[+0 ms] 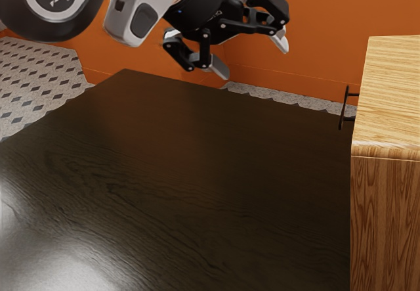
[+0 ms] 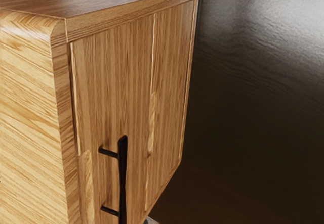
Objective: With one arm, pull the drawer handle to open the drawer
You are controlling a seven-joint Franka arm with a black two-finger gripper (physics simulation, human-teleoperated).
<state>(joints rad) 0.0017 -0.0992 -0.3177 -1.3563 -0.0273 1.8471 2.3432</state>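
Drawer handle (image 1: 347, 106): a slim black bar on two short posts, projecting from the face of a light wooden cabinet (image 1: 390, 107) at the exterior view's right edge. In the wrist view the drawer (image 2: 109, 97) front lies flush with the cabinet's face, its seams narrow and even. The cabinet stands on a dark wood-grain bench (image 1: 164, 173). The hand (image 1: 254, 60) hangs above the bench's far edge, well apart from the handle and toward the exterior view's left of it. Its two fingers are spread wide and hold nothing. Bare bench surface lies between hand and handle. Behind are an orange wall (image 1: 328, 15) and a patterned tile floor (image 1: 33, 81).
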